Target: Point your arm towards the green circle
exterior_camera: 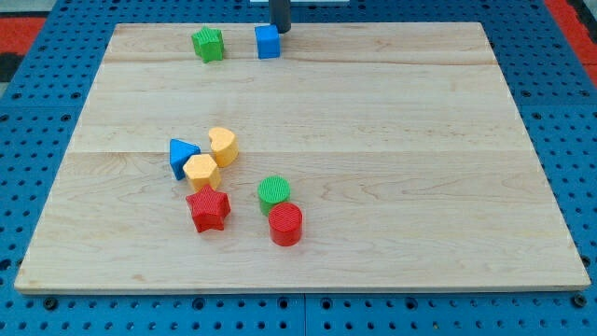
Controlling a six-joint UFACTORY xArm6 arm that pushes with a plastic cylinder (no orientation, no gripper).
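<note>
While my tip (pixel 280 31) sits at board's top edge, touching blue cube (pixel 268 42), green circle (pixel 274 190) lies well below, touching red cylinder (pixel 285 224). No fingers, bare rod. Advice: slide straight down view, skirt cube, stop short.

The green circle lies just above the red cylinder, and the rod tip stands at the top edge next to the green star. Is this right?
Not quite. In the camera view, my tip stands at the top edge next to the blue cube, not the green star, which lies further to the view's left. The green circle does lie just above the red cylinder.
</note>
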